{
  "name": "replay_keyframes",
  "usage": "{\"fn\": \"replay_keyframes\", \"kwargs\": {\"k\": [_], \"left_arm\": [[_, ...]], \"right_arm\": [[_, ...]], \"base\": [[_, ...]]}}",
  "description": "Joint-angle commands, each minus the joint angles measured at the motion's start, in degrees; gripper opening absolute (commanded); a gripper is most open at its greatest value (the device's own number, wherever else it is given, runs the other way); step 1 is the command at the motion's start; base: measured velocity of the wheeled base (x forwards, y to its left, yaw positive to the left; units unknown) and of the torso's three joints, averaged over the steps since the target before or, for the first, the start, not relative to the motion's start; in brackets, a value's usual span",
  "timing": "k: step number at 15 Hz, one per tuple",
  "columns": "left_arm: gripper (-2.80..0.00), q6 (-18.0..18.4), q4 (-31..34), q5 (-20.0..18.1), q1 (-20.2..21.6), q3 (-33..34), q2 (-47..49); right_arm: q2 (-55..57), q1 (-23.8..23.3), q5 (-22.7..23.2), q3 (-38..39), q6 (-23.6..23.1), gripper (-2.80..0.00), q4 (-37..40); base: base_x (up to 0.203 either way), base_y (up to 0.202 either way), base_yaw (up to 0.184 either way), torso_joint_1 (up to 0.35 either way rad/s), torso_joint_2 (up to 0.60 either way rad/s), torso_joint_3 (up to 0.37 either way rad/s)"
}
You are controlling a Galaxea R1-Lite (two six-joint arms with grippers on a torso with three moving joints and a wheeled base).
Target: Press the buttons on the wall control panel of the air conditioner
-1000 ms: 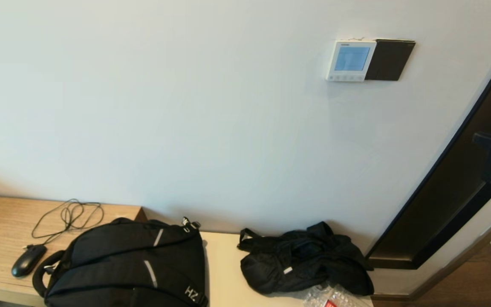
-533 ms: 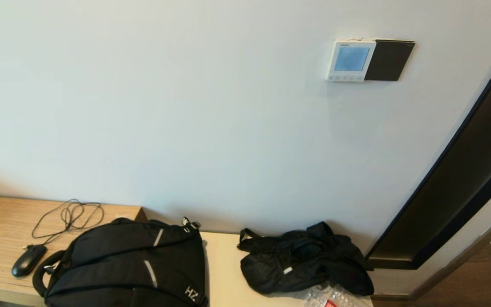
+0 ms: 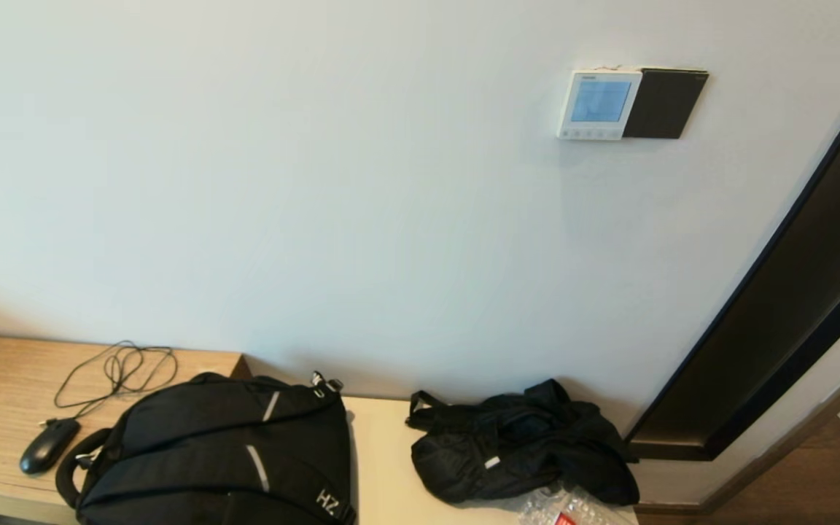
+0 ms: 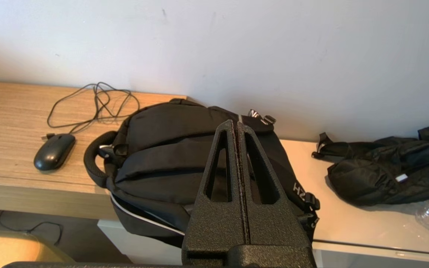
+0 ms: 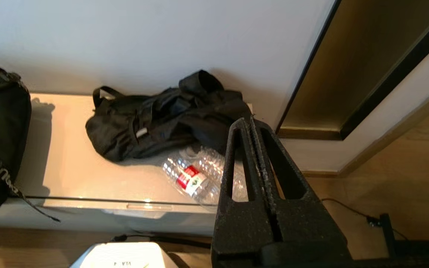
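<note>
The white wall control panel [image 3: 598,103] hangs high on the wall at the upper right, its pale blue screen lit. Its row of small buttons [image 3: 591,133] runs along the bottom edge. Neither gripper shows in the head view. My left gripper [image 4: 235,124] is shut and empty, held low in front of the black backpack. My right gripper [image 5: 251,122] is shut and empty, held low near the bench's right end, far below the panel.
A plain black square panel [image 3: 664,103] sits right of the white one. A dark door frame [image 3: 792,292] runs down the right. On the bench lie a black backpack [image 3: 223,452], a black bag [image 3: 518,445], a mouse [image 3: 48,445] with cable and a plastic bottle [image 5: 196,175].
My right arm, seen at the head view's right edge a second ago, has dropped out of that view. Nothing else has moved.
</note>
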Motion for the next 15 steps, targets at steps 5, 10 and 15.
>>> {"fn": "replay_keyframes", "kwargs": {"k": [5, 10, 15], "left_arm": [[-2.8, 0.0, 0.0, 0.0, 0.0, 0.0, 0.0], [-2.8, 0.0, 0.0, 0.0, 0.0, 0.0, 0.0], [-2.8, -0.1, 0.0, 0.0, 0.0, 0.0, 0.0]], "right_arm": [[-14.6, -1.1, 2.0, 3.9, -0.3, -2.8, 2.4], [-16.3, -1.0, 2.3, 3.9, -0.2, -2.8, 2.3], [-16.3, -1.0, 2.1, 3.9, 4.0, -2.8, 2.1]], "base": [[0.0, 0.0, 0.0, 0.0, 0.0, 0.0], [0.0, 0.0, 0.0, 0.0, 0.0, 0.0], [0.0, 0.0, 0.0, 0.0, 0.0, 0.0]]}}
